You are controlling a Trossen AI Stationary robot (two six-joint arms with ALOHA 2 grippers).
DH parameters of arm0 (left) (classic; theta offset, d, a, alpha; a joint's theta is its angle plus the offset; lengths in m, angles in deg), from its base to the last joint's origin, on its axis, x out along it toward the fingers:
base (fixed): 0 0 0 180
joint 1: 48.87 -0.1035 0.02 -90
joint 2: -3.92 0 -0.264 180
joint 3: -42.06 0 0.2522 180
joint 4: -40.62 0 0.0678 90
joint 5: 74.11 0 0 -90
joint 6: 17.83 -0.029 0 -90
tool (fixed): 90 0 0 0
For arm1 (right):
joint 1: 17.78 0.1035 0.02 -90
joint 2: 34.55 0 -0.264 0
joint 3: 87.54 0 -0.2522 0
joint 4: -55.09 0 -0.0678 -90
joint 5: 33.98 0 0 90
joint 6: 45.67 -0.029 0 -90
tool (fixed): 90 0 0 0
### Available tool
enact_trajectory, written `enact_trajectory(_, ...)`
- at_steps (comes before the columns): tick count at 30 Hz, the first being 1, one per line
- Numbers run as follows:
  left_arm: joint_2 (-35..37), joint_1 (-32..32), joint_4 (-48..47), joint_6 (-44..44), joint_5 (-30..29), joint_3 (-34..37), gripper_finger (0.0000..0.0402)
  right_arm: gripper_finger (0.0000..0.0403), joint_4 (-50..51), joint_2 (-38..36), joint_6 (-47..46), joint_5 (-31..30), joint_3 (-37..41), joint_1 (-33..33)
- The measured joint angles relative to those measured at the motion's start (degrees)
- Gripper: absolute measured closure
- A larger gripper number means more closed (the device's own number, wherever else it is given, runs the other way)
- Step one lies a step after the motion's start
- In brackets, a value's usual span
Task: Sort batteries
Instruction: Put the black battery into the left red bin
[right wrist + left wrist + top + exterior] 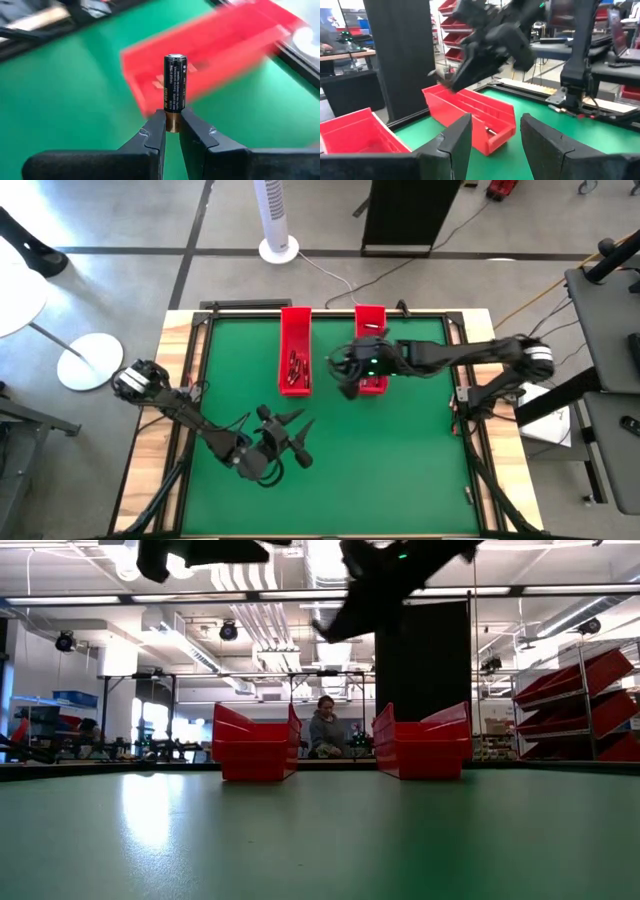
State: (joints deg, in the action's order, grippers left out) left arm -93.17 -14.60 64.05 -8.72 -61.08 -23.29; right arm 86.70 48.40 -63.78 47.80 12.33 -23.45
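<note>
Green bench [400,470] surface fills the near part of my overhead view, bare felt with wooden edging at the sides. Nearest to me on the left, my left tool [297,438] hangs above the bench, its two dark fingers [457,142] spread apart with nothing between them; in its own wrist camera I see green bench through the gap.

Farther back, two long red trays lie side by side, their long sides running near to far. I see the left tray [295,350] holding a cluster of batteries [294,370] in its near half, small dark and reddish cylinders lying loosely together. The right tray [371,320] stands a little apart from it to the right, and my right arm reaches across its near end from the right side of the bench.

My right tool [172,131] is clenched on a single battery [175,90], gripping it by its copper-coloured lower end so that the dark body with the silvery cap stands upright above the fingertips. From above, this tool [345,370] sits at the near left corner of the right tray, between the two trays. In the low camera the arm is raised well off the bench, above the trays.

Beyond the far edge of the bench I make out a white tower fan [276,220] on the floor, and in the low camera a person [325,728] sitting in the room behind, seen between the two trays.
</note>
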Motion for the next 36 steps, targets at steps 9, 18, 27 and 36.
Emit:
enact_trajectory(9,0.81,5.31,-0.12,-0.07,-0.56,0.0,0.0253,0.0365,-16.02,17.86,8.58,4.17,-8.47,-2.65)
enact_trajectory(18,0.82,6.83,-0.36,-0.21,-9.31,0.0,0.0253,0.0365,-16.5,28.2,8.49,8.23,-14.21,-4.94)
enact_trajectory(27,0.82,8.46,-0.55,1.5,-13.11,0.74,0.0253,0.0365,-15.58,26.16,19.12,8.69,-13.04,-3.67)
enact_trajectory(36,1.72,8.81,-0.3,3.46,-13.09,2.07,0.0253,0.0392,-2.63,28.76,33.16,8.72,-22.89,-3.92)
